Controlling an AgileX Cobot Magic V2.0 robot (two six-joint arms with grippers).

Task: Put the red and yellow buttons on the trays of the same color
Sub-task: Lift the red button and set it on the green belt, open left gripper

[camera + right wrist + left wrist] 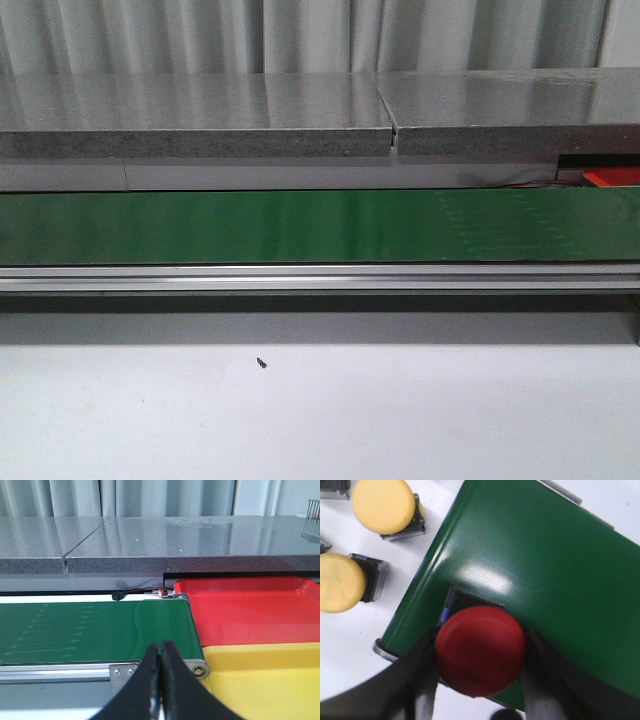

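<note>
Two yellow buttons are seen lying on the white table beside the green conveyor belt, while a red button is pinched between the fingers of the left gripper over the belt's end. The right gripper is pressed together, empty, before the red tray and yellow tray.

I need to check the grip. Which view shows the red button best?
The left wrist view: the red button is low in the middle of it, sitting on the green belt between the left claw fingers. The front and right wrist views don't show the button at all.
</note>
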